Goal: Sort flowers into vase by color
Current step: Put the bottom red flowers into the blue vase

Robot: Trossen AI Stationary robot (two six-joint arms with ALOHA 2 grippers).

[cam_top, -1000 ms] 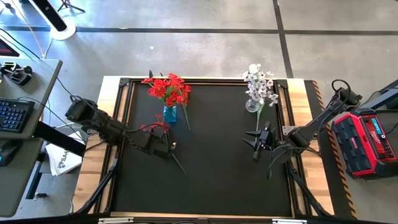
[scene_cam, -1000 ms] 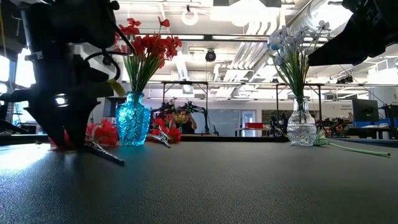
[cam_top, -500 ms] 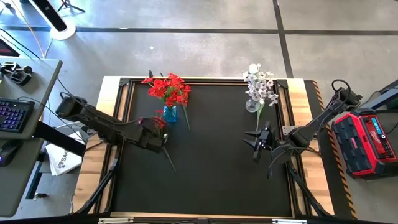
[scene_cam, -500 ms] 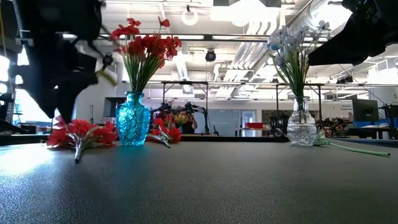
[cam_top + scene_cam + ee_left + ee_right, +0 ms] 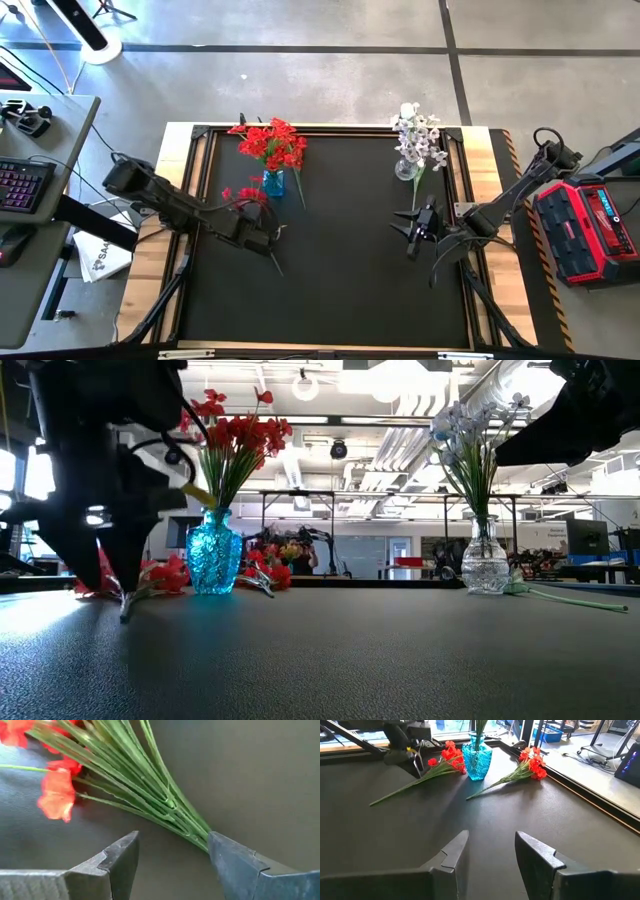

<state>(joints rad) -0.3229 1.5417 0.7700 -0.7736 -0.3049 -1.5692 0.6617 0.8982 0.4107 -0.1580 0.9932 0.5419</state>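
Observation:
A red sprig [image 5: 243, 197] lies flat on the black mat left of the blue vase [image 5: 273, 184], its stem [image 5: 272, 262] running toward the near edge. My left gripper [image 5: 172, 840] is open and low over that stem bundle [image 5: 165, 800], one finger on each side. The blue vase holds red flowers [image 5: 270, 143]. A second red sprig [image 5: 522, 769] lies on the mat on the vase's other side. The clear vase [image 5: 405, 169] holds white flowers [image 5: 418, 133], and a white sprig's stem [image 5: 416, 190] lies beside it. My right gripper [image 5: 490, 837] hovers open near the right edge. My left gripper comes from above with its open fingers set across the red sprig's stem bundle, which lies on the mat. The stems run up to the inner edge of one finger [image 5: 216, 842]. I cannot tell whether they touch.
The mat's centre and near half [image 5: 340, 290] are bare. The table's wooden rim [image 5: 170, 250] runs along the left and right sides. A desk with a keyboard [image 5: 25, 185] stands left of the table, a red case [image 5: 590, 225] to its right.
My left gripper rose and drew back toward the table's left edge, then came back down over the stem, open. The red sprig turned on the mat. Its stem end swung toward the left and its blossoms slid slightly toward the far edge.

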